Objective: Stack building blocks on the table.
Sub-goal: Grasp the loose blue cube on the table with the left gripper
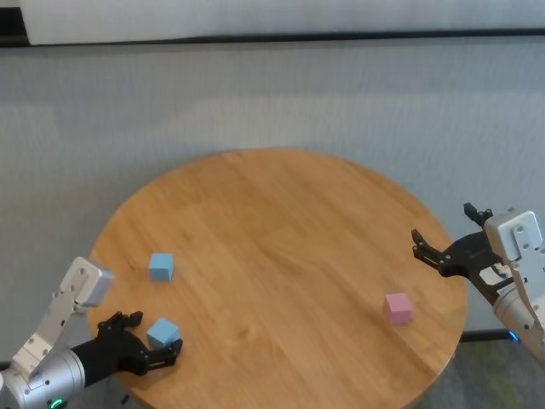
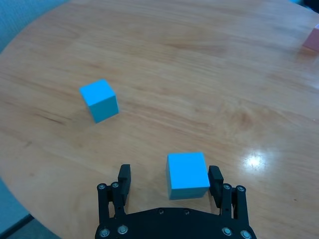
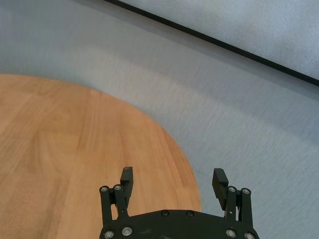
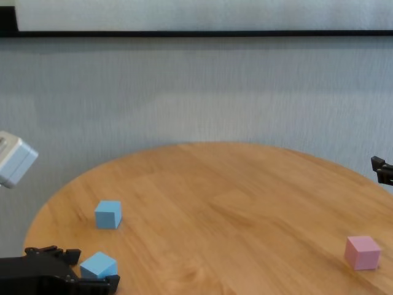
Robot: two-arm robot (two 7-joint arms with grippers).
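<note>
Round wood table [image 1: 281, 221] before a grey wall, three cubes unstacked.

The near blue cube [image 2: 187, 175] was bracketed off-centre by the open left gripper [image 2: 169, 181], so twisting on closure was risked; the far blue cube [image 1: 161, 266] and pink cube [image 1: 398, 308] lay apart, and the right gripper [image 3: 172, 181] was held open.

Lighting: bright, even, diffuse. We note one small white glare spot on the table [image 2: 149, 59] in the left wrist view, faint soft shadows beside the blocks, and slightly soft focus toward the edges.
</note>
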